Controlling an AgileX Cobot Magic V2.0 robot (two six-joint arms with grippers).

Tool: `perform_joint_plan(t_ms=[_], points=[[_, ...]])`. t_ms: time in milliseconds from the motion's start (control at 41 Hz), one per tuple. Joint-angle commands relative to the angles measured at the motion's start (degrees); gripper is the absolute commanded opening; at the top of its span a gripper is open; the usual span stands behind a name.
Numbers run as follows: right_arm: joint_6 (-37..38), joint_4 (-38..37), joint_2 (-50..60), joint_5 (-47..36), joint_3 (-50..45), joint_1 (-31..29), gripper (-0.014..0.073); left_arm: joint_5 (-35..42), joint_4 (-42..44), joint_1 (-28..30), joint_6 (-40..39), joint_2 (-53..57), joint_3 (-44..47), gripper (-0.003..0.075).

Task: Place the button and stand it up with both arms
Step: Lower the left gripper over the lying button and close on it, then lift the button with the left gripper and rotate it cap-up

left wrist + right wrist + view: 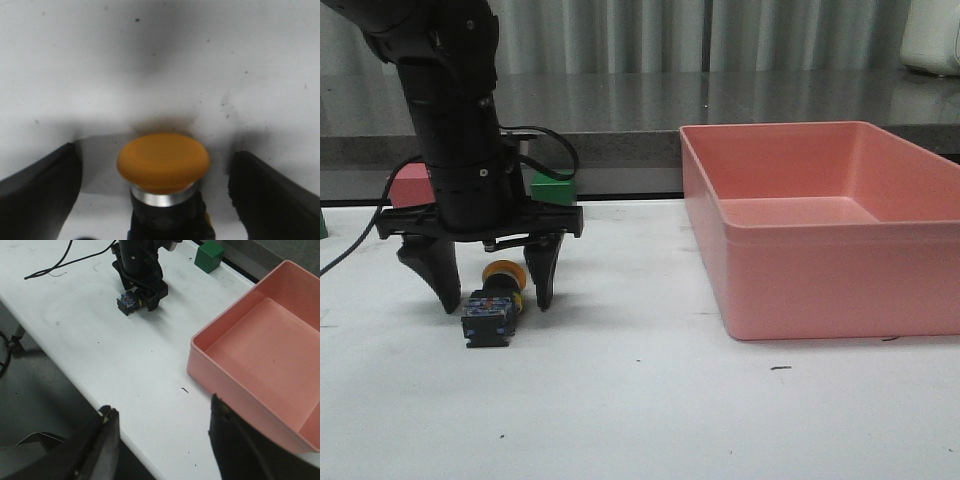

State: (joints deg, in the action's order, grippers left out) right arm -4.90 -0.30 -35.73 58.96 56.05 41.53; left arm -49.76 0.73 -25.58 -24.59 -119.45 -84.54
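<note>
You've got a white table (650, 420) filling the lower half of the front view. Biggest thing on it is the pink bin (840, 290), right side of the frame, w/ a flat floor inside; in the right wrist view it sits at the right edge.

Next, the left arm (455, 120): black, comes down from the upper left of the front view, cables looping off behind it. Its left gripper (492, 290) is spread wide, prongs pointing down at the tabletop, one each side of the button w/ a clear gap to both. Nothing clamped.

The right gripper (162, 440) shows only in its own wrist view, bottom of the frame: two dark fingers apart, nothing between them, hanging high above the near table edge and well apart from the button.

Behind the left arm in the front view you see a green cube (552, 188) and, left of the arm, a pink block (410, 185), both partly hidden.

Smallest: the button (492, 305). It's lying on its side on the table, lower left of centre in the front view, dark bluish base toward the cam, orange cap (163, 161) pointing away. In the left wrist view the cap sits bottom centre, silver ring under it, between the two prongs.
</note>
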Motion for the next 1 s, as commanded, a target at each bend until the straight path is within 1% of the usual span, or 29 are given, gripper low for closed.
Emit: perform_joint_plan(t_ms=[0, 49, 73, 97, 146, 219, 292, 414, 536, 682, 829, 926, 975], points=[[-0.5, -0.7, -0.1, -3.7, 1.2, -0.3, 0.0423, 0.3, -0.7, 0.1, -0.5, 3.0, -1.6, 0.0508], [-0.5, -0.7, -0.1, -3.7, 1.2, -0.3, 0.0423, 0.3, -0.7, 0.1, -0.5, 3.0, -1.6, 0.0447], [-0.5, -0.7, -0.1, -3.7, 1.2, -0.3, 0.0423, 0.3, -0.7, 0.1, -0.5, 3.0, -1.6, 0.0402], [-0.5, -0.7, -0.1, -3.7, 1.2, -0.3, 0.0423, 0.3, -0.7, 0.1, -0.5, 3.0, -1.6, 0.0385], [-0.5, -0.7, -0.1, -3.7, 1.2, -0.3, 0.0423, 0.3, -0.7, 0.1, -0.5, 3.0, -1.6, 0.0326], [-0.5, -0.7, -0.1, -3.7, 1.2, -0.3, 0.0423, 0.3, -0.7, 0.1, -0.5, 3.0, -1.6, 0.0268], [-0.5, -0.7, -0.1, -3.7, 1.2, -0.3, 0.0423, 0.2, -0.7, 0.1, -0.4, 3.2, -1.6, 0.0228], [-0.5, -0.7, -0.1, -3.7, 1.2, -0.3, 0.0423, 0.0, -0.7, 0.1, 0.2, 4.5, -1.6, 0.0216], [-0.5, -0.7, -0.1, -3.7, 1.2, -0.3, 0.0423, -0.3, -0.4, 0.1, 3.2, 7.0, -1.6, 0.0216], [-0.5, -0.7, -0.1, -3.7, 1.2, -0.3, 0.0423, -0.8, 2.8, 0.5, 4.4, 11.3, -1.6, 0.0216], [-0.5, -0.7, -0.1, -3.7, 1.2, -0.3, 0.0423, -0.7, 8.6, 0.5, 4.4, 16.4, -1.1, 0.0216], [-0.5, -0.7, -0.1, -3.7, 1.2, -0.3, 0.0423, 1.9, 10.0, 0.5, 4.5, 19.8, 0.5, 0.0216], [-0.5, -0.7, -0.1, -3.7, 1.2, -0.3, 0.0423, 5.2, 10.0, 0.5, 5.7, 22.5, 3.0, 0.0216]])
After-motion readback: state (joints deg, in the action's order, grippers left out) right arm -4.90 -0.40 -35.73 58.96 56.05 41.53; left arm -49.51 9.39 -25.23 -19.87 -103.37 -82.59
